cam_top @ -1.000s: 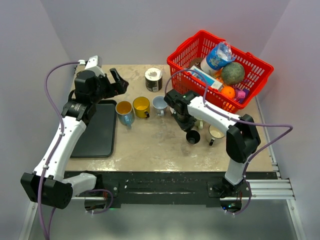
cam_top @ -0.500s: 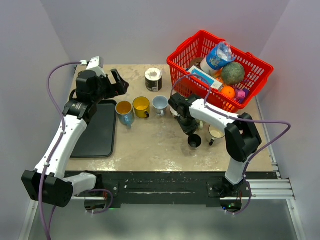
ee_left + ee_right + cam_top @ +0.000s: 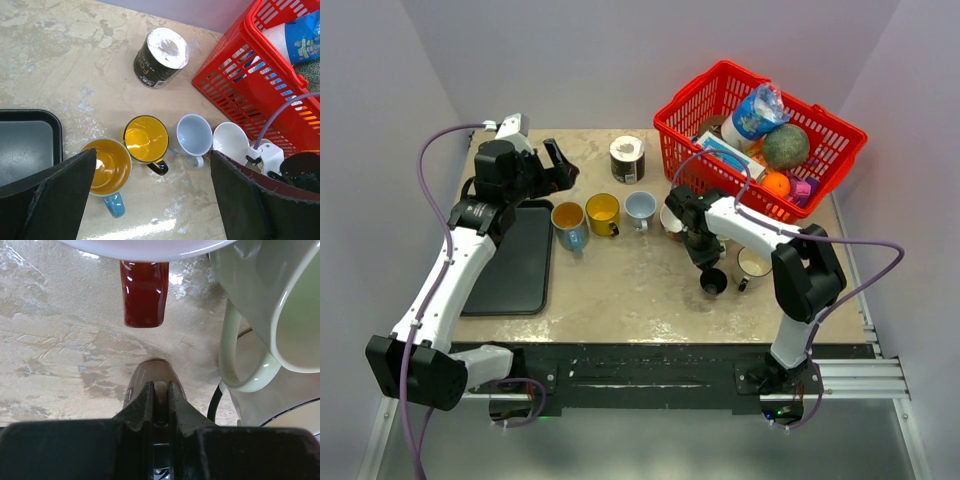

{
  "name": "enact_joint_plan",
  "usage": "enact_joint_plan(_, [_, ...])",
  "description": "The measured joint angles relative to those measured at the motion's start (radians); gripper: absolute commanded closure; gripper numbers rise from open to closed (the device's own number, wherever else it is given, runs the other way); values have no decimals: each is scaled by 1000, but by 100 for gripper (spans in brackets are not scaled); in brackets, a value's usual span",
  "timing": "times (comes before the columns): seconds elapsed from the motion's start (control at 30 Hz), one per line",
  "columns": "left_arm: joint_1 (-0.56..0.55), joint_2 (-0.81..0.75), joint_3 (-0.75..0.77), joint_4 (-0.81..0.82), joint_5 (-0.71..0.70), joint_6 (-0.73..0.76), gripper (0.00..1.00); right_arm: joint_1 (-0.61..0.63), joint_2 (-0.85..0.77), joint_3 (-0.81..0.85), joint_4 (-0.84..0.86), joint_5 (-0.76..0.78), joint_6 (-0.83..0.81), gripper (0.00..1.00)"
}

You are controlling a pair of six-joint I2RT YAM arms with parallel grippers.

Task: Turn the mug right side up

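Mottled beige stone tabletop point(image 3: 620, 290), right gripper point(image 3: 160, 389) pinching dark round mug point(image 3: 714, 285) rim, left gripper point(image 3: 558, 165) spread wide

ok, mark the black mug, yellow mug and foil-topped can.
black mug point(image 3: 713, 284), top external view, its dark opening.
yellow mug point(image 3: 145, 143), left wrist view, its yellow inside.
foil-topped can point(image 3: 165, 52), left wrist view, its foil top.

Top external: high, behind bases, whole table point(image 3: 620, 290). Left wrist: raised, downward onto mug row point(image 3: 145, 145), shared with top. Right wrist: close over table.
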Motion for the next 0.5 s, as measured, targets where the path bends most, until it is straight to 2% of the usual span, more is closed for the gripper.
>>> enact_joint_plan(0.07, [0, 0, 0, 0, 2, 0, 1, -3, 0, -2, 2, -7, -1, 72])
enact_joint_plan(0.1, [0, 0, 0, 1, 3, 0, 1, -5, 0, -3, 7, -11, -1, 63])
enact_joint_plan(0.23, [0, 0, -2, 1, 10, 0, 1, -8, 0, -13, 22, -12, -8, 41])
enact_joint_plan(0.5, [1, 0, -2, 9, 18, 0, 1, -10, -41, -18, 23, 16, -8, 22])
